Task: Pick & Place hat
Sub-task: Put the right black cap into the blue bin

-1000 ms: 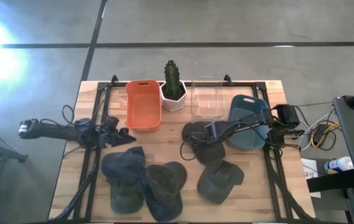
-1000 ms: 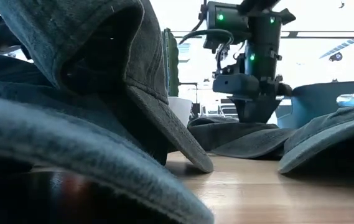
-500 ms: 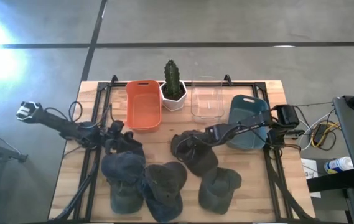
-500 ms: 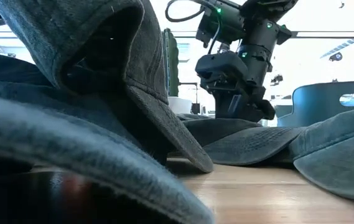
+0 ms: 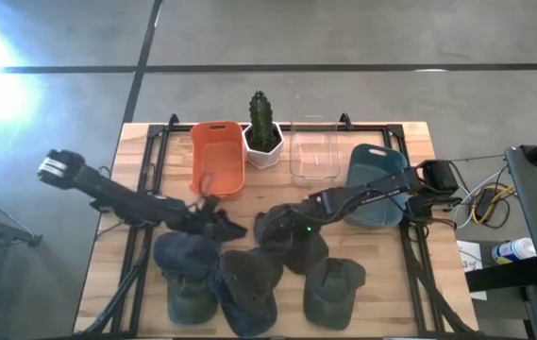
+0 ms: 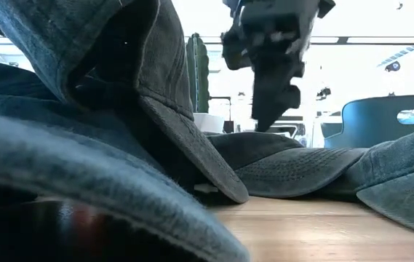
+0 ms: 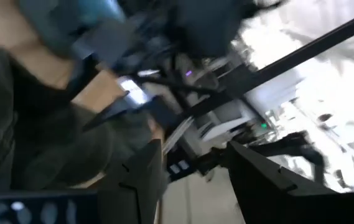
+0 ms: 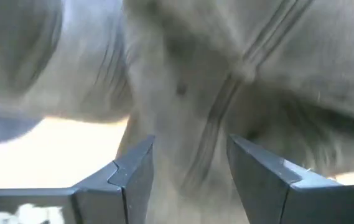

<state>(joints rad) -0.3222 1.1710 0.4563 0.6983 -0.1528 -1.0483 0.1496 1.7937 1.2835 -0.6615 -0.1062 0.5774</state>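
Observation:
Several dark caps lie on the wooden table (image 5: pixel 410 283). My right gripper (image 5: pixel 268 227) stands over the middle one, a dark grey hat (image 5: pixel 294 247), with the hat's cloth (image 8: pixel 189 112) beneath its fingers. In the low view the gripper (image 6: pixel 266 120) points down onto the hat's crown (image 6: pixel 247 145). My left gripper (image 5: pixel 233 228) is open and empty just left of that hat, reaching in from the table's left; its wrist view (image 7: pixel 192 180) looks toward the right arm. My right gripper is part open and holds nothing; the hat's crown cloth (image 8: pixel 183 143), with a seam running through it, lies beneath its two fingers. The fingers come from above, slanting from the table's right. The hat's brim (image 6: pixel 301 171) and lower edge rest on the table.
At the back stand an orange bin (image 5: pixel 217 159), a cactus in a white pot (image 5: pixel 262 132), a clear container (image 5: pixel 315 156) and a blue bin (image 5: pixel 377 189). Other caps lie at the front left (image 5: pixel 188 269), front middle (image 5: pixel 249 283) and front right (image 5: pixel 336 288). A near cap (image 6: pixel 119 87) fills the low view's left.
My right gripper has gone toward the table's left and near edge, dragging the dark grey hat along the table with it. My left gripper has swung from the left edge toward the table's middle, close to that hat.

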